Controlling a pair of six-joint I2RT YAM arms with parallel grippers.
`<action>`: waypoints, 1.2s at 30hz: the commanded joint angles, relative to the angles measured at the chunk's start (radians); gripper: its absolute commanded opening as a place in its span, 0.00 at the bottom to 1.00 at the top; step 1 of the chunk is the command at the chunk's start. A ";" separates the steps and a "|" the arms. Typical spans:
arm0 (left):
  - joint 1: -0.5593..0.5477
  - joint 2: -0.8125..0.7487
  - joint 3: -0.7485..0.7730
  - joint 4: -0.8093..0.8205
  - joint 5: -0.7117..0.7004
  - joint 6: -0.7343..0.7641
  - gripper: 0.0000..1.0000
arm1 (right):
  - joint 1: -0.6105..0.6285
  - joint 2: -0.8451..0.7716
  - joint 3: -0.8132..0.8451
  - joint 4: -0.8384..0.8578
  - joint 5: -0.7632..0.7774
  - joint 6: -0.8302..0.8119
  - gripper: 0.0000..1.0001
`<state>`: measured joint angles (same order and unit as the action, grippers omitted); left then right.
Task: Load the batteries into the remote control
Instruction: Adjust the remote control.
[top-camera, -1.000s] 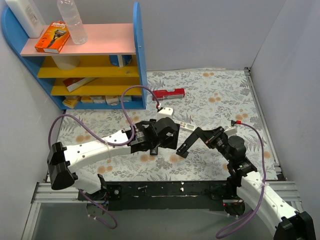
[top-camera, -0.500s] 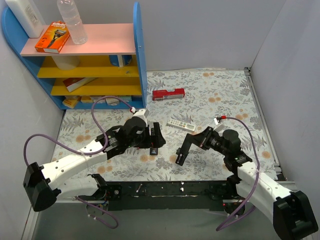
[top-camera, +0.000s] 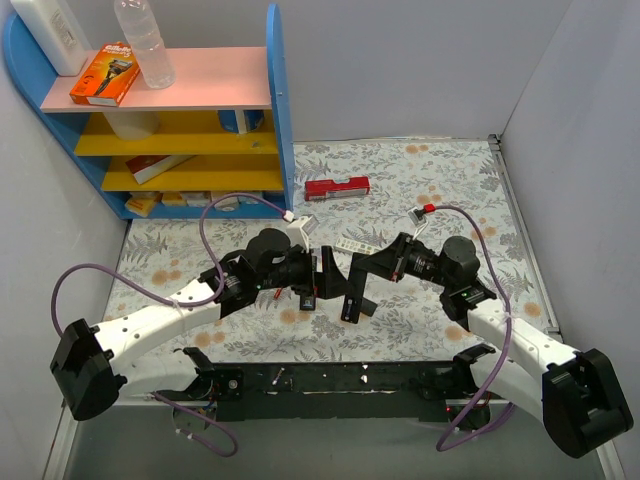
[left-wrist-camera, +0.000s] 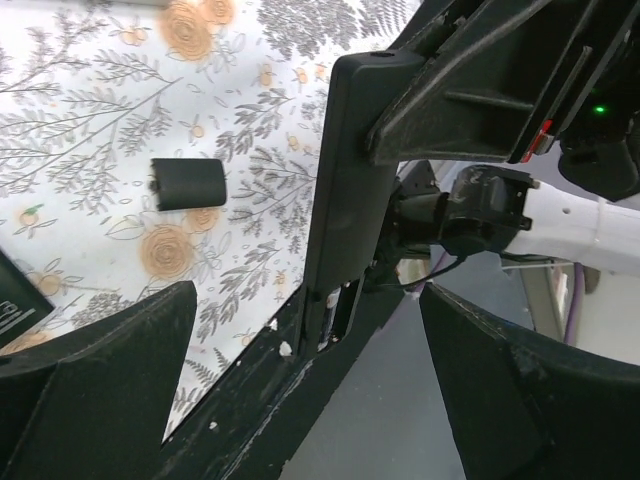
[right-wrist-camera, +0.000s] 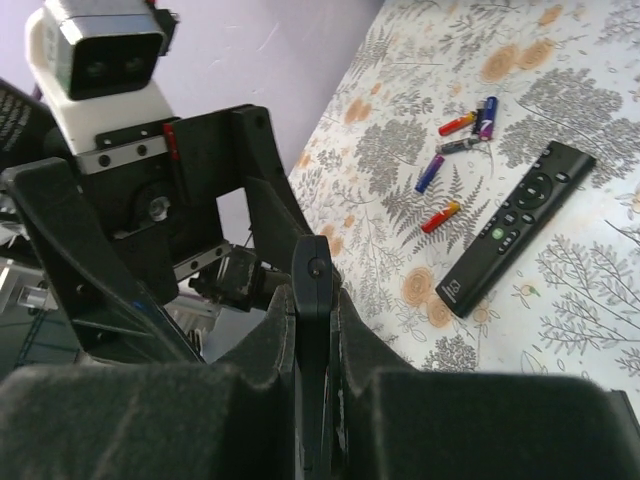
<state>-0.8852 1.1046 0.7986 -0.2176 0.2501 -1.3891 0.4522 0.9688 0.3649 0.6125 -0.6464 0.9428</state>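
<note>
My right gripper (top-camera: 362, 275) is shut on the matte black remote control (top-camera: 352, 300) and holds it edge-on above the table; in the right wrist view its pads clamp the remote control (right-wrist-camera: 312, 270) from both sides. My left gripper (top-camera: 322, 272) is open and empty, facing the remote control (left-wrist-camera: 350, 190) from close by. The remote control's open battery bay (left-wrist-camera: 340, 310) shows at its lower end. The black back cover (left-wrist-camera: 187, 183) lies on the cloth. Several red and blue batteries (right-wrist-camera: 460, 140) lie loose on the cloth beside the slim black remote (right-wrist-camera: 515, 225).
A white remote (top-camera: 355, 248) lies just behind the grippers. A red box (top-camera: 337, 187) lies at the back. A blue shelf unit (top-camera: 200, 120) with boxes and bottles stands at the back left. The black rail (top-camera: 330, 380) runs along the near edge.
My right gripper has carried the remote control left toward the middle. My left gripper has turned in place and now faces it at close range.
</note>
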 joint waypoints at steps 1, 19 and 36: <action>0.005 0.020 -0.024 0.129 0.116 -0.016 0.93 | 0.017 0.019 0.058 0.134 -0.055 0.020 0.01; 0.006 0.006 -0.061 0.238 0.163 -0.048 0.32 | 0.105 0.108 0.095 0.293 -0.108 0.080 0.01; 0.008 -0.366 -0.001 -0.511 -0.602 -0.359 0.00 | 0.190 0.359 0.533 -0.379 -0.010 -0.559 0.65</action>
<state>-0.8799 0.8387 0.7300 -0.4068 -0.0387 -1.6089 0.6182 1.2537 0.7513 0.4873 -0.7330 0.6548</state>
